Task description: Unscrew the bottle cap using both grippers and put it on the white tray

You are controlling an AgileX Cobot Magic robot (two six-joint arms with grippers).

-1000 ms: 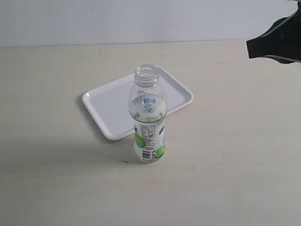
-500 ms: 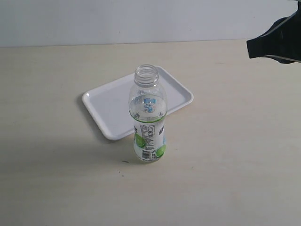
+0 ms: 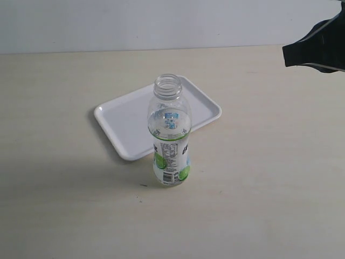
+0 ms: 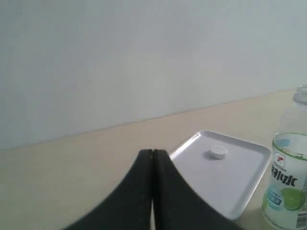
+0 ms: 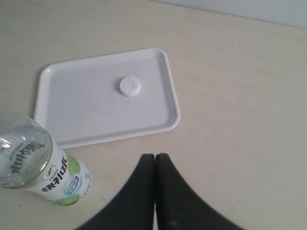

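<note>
The clear bottle (image 3: 170, 135) stands upright and uncapped on the table, in front of the white tray (image 3: 124, 121). The white bottle cap (image 5: 130, 86) lies on the tray (image 5: 76, 103); the bottle hides it in the exterior view. In the left wrist view the cap (image 4: 218, 152) rests on the tray (image 4: 240, 177) beside the bottle (image 4: 287, 182). My left gripper (image 4: 152, 153) is shut and empty, away from the tray. My right gripper (image 5: 155, 156) is shut and empty, high above the table, well to the right of the bottle (image 5: 33, 160). Only a black part of the right arm (image 3: 315, 48) shows at the exterior view's right edge.
A pale wooden table (image 3: 259, 189) carries everything. A plain light wall (image 3: 161, 21) runs behind it.
</note>
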